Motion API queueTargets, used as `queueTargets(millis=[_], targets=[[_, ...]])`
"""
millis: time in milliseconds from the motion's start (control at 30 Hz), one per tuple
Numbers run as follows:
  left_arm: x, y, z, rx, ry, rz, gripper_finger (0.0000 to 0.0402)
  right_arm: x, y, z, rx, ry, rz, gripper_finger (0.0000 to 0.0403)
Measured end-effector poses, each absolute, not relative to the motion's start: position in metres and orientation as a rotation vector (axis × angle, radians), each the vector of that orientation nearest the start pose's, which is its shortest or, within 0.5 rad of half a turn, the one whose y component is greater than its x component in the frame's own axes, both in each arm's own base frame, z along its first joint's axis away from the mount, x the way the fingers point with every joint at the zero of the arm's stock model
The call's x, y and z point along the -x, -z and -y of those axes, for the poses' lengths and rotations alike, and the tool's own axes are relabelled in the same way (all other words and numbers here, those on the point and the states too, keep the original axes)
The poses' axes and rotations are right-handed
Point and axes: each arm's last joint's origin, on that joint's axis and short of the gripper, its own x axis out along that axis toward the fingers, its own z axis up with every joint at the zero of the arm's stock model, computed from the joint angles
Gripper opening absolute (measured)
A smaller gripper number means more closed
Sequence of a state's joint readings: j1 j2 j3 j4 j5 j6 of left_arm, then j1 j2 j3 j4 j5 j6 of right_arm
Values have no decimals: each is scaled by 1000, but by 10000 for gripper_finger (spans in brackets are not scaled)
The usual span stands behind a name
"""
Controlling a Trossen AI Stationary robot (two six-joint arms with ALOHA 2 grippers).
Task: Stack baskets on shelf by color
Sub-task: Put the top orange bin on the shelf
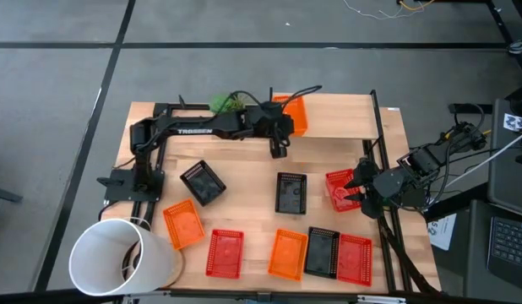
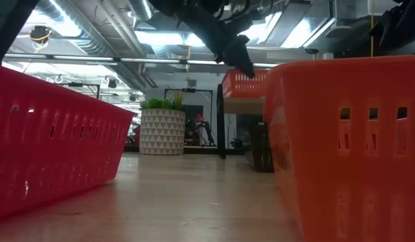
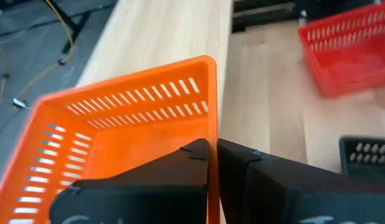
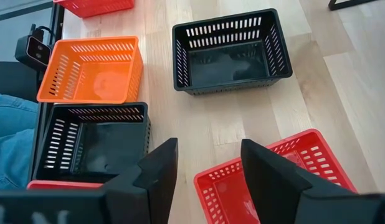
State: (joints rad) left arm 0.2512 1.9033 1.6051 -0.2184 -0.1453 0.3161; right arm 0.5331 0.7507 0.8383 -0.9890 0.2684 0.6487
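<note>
My left gripper (image 1: 282, 128) is over the shelf (image 1: 337, 118) at the table's far side, shut on an orange basket (image 1: 295, 114). In the low view the basket (image 2: 244, 84) sits at the level of the shelf board (image 2: 242, 105); whether it rests there I cannot tell. My right gripper (image 1: 356, 181) is open well above a red basket (image 1: 337, 190) on the table at the right. In its wrist view the gripper (image 4: 208, 155) stands over that basket (image 4: 286, 180) and touches nothing. My left gripper holds the orange basket by one upright side wall (image 3: 211, 124), the one that runs beside the shelf's near edge. One finger (image 3: 180, 168) is inside the basket and the other (image 3: 255, 168) is outside. The fingers slant down from the table's left. The basket stays level, open side up.
On the table lie two black baskets (image 1: 202, 181) (image 1: 290, 192), and along the near edge orange (image 1: 182, 224), red (image 1: 225, 252), orange (image 1: 287, 253), black (image 1: 323, 252) and red (image 1: 354, 257) ones. A white bucket (image 1: 117, 257) stands near left. A potted plant (image 2: 162, 131) stands at the far side.
</note>
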Motion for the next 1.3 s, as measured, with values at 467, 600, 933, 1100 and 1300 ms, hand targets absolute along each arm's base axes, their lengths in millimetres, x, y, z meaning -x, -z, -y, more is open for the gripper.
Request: queueTargets(millis=[467, 600, 933, 1100, 1300], targets=[[-427, -289, -112, -366, -284, -607, 59, -112, -290, -57, -253, 31, -867, 178], [-426, -289, -116, -375, -334, -615, 61, -112, -290, -57, -253, 31, -867, 178], [-425, -289, -121, -365, -292, -601, 62, -112, -290, -57, -255, 32, -867, 178], [-427, -292, -120, -384, -284, -572, 63, -112, -290, -57, -254, 32, -867, 178], [-429, -297, -121, -391, -300, -512, 63, -112, -290, -57, -254, 32, -867, 178]])
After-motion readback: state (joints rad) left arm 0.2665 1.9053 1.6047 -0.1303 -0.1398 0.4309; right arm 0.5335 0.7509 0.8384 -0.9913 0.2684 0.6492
